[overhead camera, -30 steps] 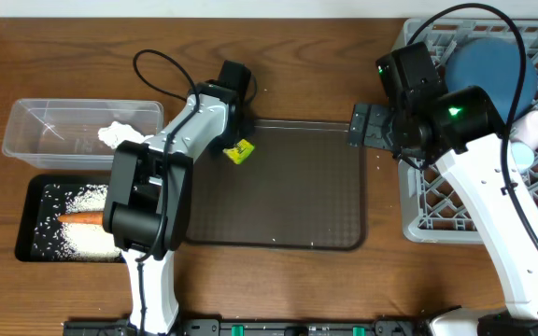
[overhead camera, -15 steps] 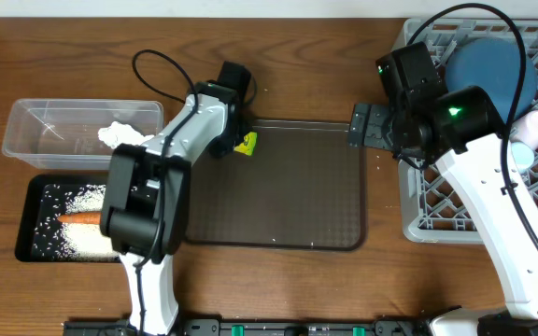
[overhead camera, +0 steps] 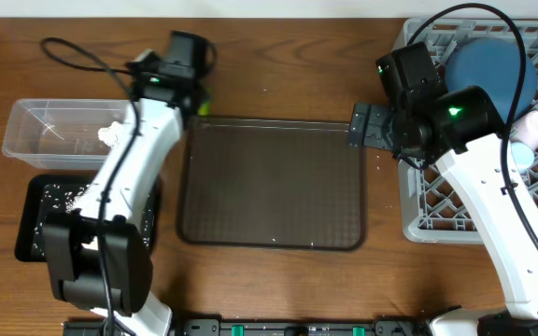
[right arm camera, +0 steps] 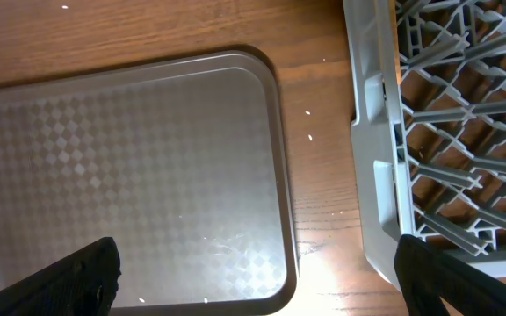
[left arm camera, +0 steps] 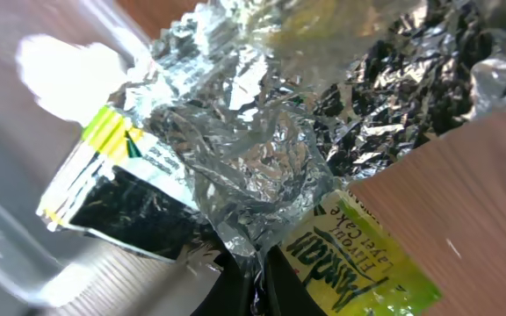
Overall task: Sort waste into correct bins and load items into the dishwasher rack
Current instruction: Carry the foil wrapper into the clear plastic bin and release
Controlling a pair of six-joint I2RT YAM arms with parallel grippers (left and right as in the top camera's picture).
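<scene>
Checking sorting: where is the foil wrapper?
The foil wrapper fills the left wrist view, clamped in the left gripper just beyond the brown tray's far left corner.

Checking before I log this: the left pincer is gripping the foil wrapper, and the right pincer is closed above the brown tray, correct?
Not quite. The right pincer is open, not closed; the right wrist view shows its fingers spread wide above the brown tray. The left pincer is gripping the foil wrapper.

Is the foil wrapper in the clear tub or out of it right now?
Out. The left gripper holds the foil wrapper over bare wood near the brown tray, apart from the clear tub.
</scene>
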